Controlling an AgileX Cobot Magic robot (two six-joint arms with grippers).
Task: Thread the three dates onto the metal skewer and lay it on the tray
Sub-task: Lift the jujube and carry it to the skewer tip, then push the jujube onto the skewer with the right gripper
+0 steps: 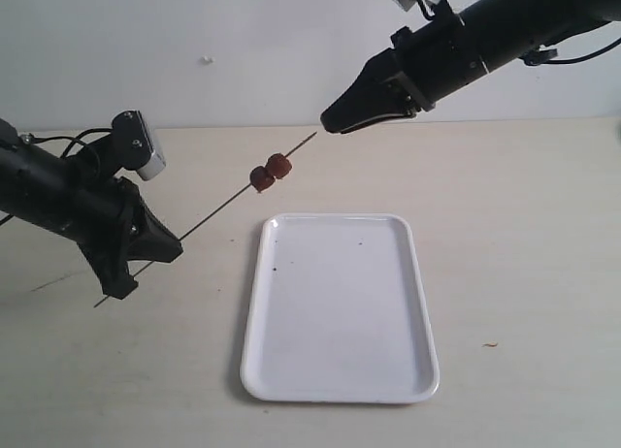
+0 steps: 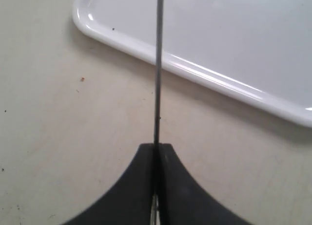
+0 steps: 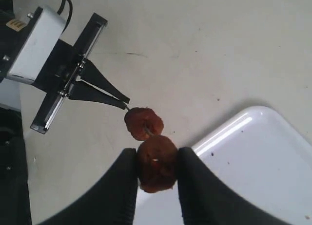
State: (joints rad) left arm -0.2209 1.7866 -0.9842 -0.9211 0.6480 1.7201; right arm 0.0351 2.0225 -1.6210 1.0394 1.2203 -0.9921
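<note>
Clamped right gripper [image 3: 157, 154] on one date [image 3: 156, 167], at the tip of the single skewer [image 1: 209, 215]. Saw two more dates [image 1: 279, 165] threaded farther down, touching: three total. Pinched skewer's other end in left gripper [image 2: 157, 146], jaws tight on it. Held all above table [image 1: 524, 235], near one tray [image 1: 340, 312].

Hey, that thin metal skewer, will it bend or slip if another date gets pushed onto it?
The skewer looks straight carrying two dates, so it is probably stiff, though thin enough to flex a little. The left gripper pinches it near one end only, so the tip may wobble under a push. Smooth metal could slide in that grip.
</note>
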